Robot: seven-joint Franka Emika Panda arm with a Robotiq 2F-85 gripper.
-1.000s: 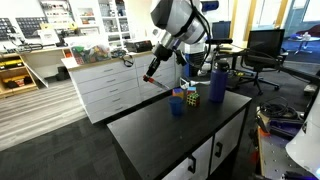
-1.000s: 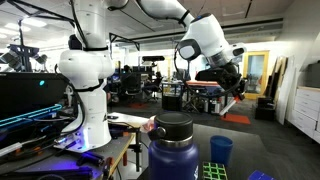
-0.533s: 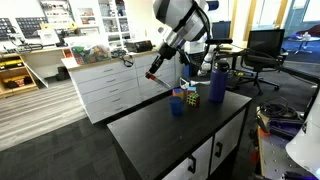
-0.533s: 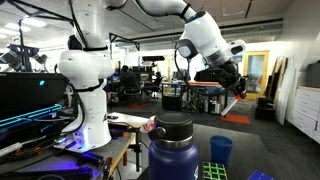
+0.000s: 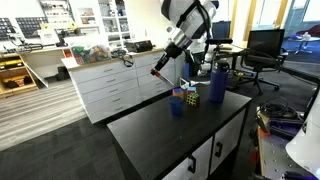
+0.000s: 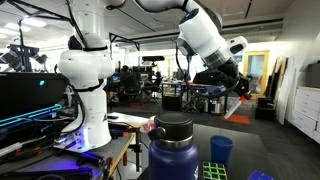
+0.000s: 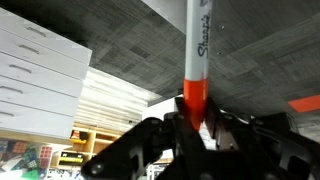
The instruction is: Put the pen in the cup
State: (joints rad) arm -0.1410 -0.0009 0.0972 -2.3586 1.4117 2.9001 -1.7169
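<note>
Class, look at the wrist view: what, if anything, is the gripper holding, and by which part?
The gripper holds the pen by its red end. The grey lettered barrel sticks out free.

Pen held in the air, cup standing on the table.
The pen [image 5: 161, 78] is clamped in the gripper [image 5: 166, 57], well above and apart from the cup, slanting down toward it; in the wrist view its pale barrel [image 7: 197, 45] bears script lettering and turns red where the fingers [image 7: 176, 128] close on it. The cup [image 5: 177, 106], small, squat and bright blue, stands upright with its mouth open on the black tabletop [image 5: 150, 125]; it also shows in an exterior view [image 6: 221, 150].
</note>
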